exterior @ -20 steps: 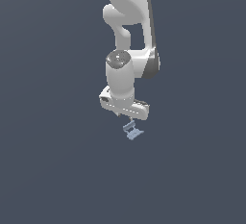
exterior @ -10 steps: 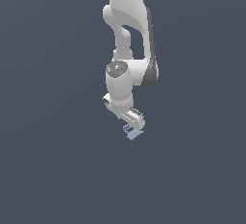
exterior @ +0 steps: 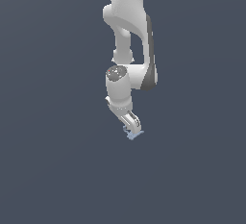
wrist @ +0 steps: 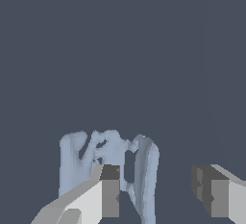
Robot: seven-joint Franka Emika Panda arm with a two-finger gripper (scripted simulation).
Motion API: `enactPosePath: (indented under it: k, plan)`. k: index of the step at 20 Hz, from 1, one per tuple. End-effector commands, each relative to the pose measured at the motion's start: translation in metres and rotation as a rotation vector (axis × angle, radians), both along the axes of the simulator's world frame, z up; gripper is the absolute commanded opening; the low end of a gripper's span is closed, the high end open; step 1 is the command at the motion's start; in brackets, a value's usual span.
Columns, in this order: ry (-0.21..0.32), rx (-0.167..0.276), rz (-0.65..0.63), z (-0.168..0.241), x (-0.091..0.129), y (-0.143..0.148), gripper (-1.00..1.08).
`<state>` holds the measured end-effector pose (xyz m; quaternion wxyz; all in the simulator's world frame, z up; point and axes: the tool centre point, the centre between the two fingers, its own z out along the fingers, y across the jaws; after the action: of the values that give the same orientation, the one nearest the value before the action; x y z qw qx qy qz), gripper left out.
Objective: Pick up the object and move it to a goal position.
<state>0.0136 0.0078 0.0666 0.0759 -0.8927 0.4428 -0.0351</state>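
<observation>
The object (exterior: 131,135) is a tiny pale blue-grey bracket with thin bars, lying on the dark grey floor just under the white arm's hand. My gripper (exterior: 133,127) points down right over it, fingertips almost at the floor. In the wrist view the object (wrist: 108,160) shows as an open frame with upright bars. One finger (wrist: 108,192) stands in front of its middle, and one bar of the piece reaches into the gap. The other finger (wrist: 212,190) stands well apart from it. The gripper (wrist: 159,192) is open and holds nothing.
The floor (exterior: 53,160) is a plain dark grey surface with no other objects or edges in view. The white arm (exterior: 127,31) rises straight up from the hand to the top of the exterior view.
The wrist has turned, so the hand now shows edge-on rather than broadside. The gripper has come down closer to the object but is still above it. The object has not moved.
</observation>
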Motion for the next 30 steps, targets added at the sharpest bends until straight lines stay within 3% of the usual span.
enactPosePath:
  k: [1, 19, 20, 30]
  plan:
    - [-0.001, 0.003, -0.024, -0.002, 0.0, 0.0, 0.28]
    - [-0.001, 0.004, -0.033, -0.033, 0.003, 0.002, 0.28]
    - [-0.001, 0.004, -0.033, -0.033, 0.003, 0.002, -1.0]
    - [-0.003, 0.004, -0.033, -0.032, 0.004, 0.003, -1.0]
